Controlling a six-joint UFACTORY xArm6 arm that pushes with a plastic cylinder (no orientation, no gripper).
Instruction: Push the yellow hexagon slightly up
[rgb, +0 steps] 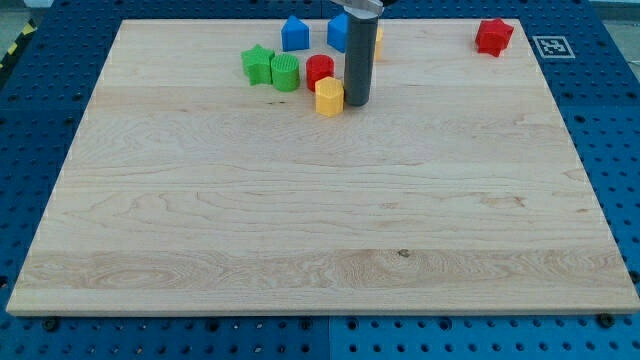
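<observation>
Our rod carries no gripper, so nothing spreads or pinches; my tip (357, 103) rests on the board (300, 220) just to the view's right of the yellow hexagon (329, 97), touching or nearly so. That hexagon sits near the view's top, directly below the red block (320, 70), with the green star (258, 65) and green block (285, 72) to its left. We judge the upward push not yet made: our tip stands beside the hexagon, not below it.

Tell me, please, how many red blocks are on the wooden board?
2: one red block in the cluster near the view's top, just above the yellow hexagon block; one red star-like block at the top-right corner.
</observation>
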